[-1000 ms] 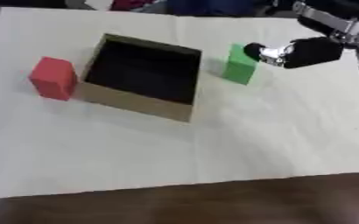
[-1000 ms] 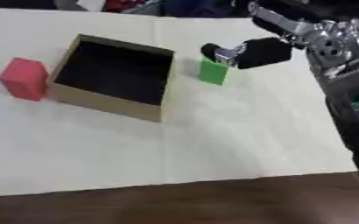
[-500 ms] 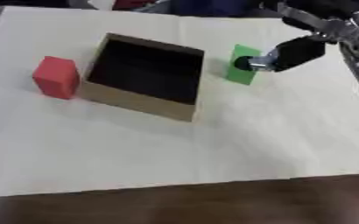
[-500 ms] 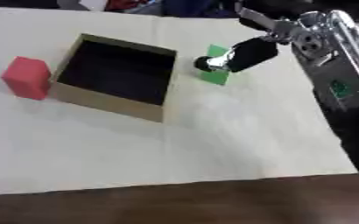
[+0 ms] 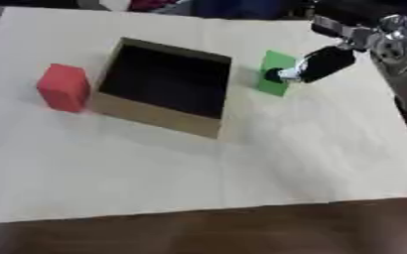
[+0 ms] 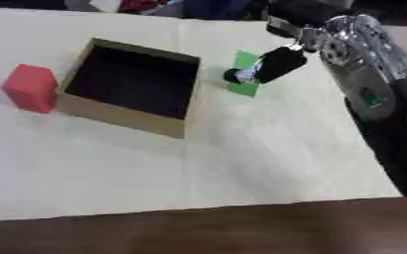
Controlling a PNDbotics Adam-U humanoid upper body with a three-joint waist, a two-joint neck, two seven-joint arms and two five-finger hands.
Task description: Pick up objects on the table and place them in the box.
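On a pale, cream-coloured table cover (image 5: 241,163), a green block (image 5: 275,73) stands upright just to the right of an open cardboard box (image 5: 165,88), a narrow strip of bare cover between them. The robot's right hand (image 5: 320,66) reaches toward the block from the right and slightly above. Its black fingers point leftward and a little downward, and a fingertip with a pale band hovers above the block, not yet touching it. The hand is open and not gripping the block. The block stands on the cover, not lifted.

The right arm enters from the upper right corner, black at the hand and silver at the wrist joint, with a bulky silver and dark forearm (image 6: 363,74) running down the right edge of the right eye view. The wrist is bent so the hand angles away from the forearm toward the block.

The box has tan walls and a dark interior, and it lies turned askew to the table's edges. A red block (image 5: 64,87) stands on the cover just left of the box, well apart from the hand. A dark brown table edge (image 5: 224,233) shows below the cover.
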